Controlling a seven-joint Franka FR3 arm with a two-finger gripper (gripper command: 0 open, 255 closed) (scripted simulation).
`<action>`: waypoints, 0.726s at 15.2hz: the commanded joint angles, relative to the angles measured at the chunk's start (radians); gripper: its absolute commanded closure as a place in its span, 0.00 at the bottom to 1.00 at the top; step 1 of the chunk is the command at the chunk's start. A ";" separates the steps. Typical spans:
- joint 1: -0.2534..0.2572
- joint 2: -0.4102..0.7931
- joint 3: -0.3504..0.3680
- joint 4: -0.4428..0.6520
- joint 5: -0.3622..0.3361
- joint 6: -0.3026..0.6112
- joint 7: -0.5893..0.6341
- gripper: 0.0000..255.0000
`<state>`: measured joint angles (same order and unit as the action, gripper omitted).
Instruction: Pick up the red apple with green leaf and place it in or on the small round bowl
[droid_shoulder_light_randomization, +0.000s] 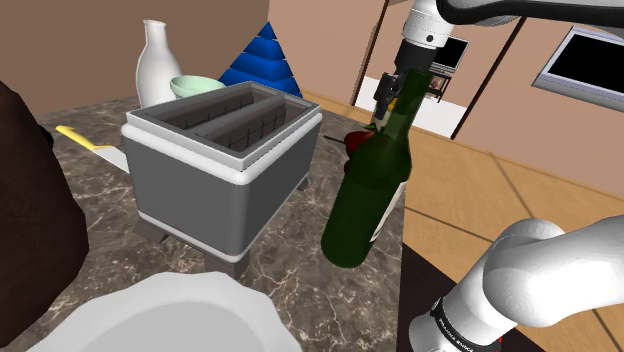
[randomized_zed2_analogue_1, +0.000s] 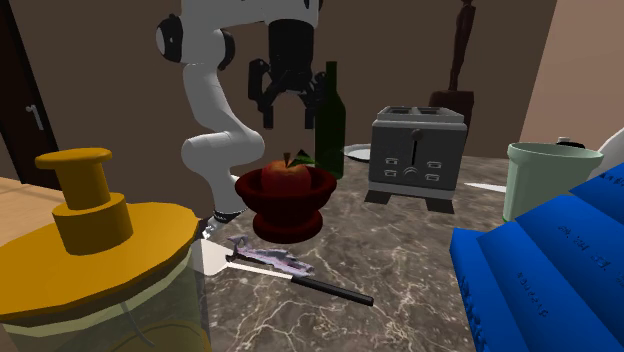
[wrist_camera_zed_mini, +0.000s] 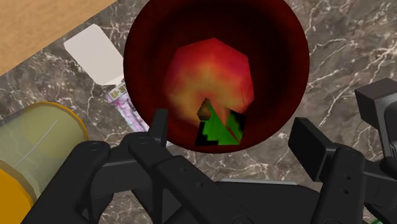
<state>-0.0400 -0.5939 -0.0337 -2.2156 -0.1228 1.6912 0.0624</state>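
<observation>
**Placed: red apple (randomized_zed2_analogue_1: 286, 178) in bowl (randomized_zed2_analogue_1: 285, 218), gripper (randomized_zed2_analogue_1: 288, 114) empty above**

The red apple with its green leaf sits inside the small dark red bowl on the marbled counter (randomized_zed2_analogue_1: 400, 250). Directly above hangs the black gripper, fingers spread, holding nothing. Placing looks done; the next move would be a straight lift, clear of the green bottle (randomized_zed2_analogue_1: 331, 125) nearby.

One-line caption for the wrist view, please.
Open black gripper above red apple with green leaf resting in dark red round bowl.
</observation>
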 joint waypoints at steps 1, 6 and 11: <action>0.000 0.000 0.000 0.000 0.000 0.000 0.000 0.00; 0.002 0.017 0.009 0.114 0.006 -0.098 -0.002 0.00; 0.003 0.023 0.012 0.146 0.007 -0.123 -0.002 0.00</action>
<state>-0.0371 -0.5716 -0.0219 -2.0729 -0.1157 1.5706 0.0605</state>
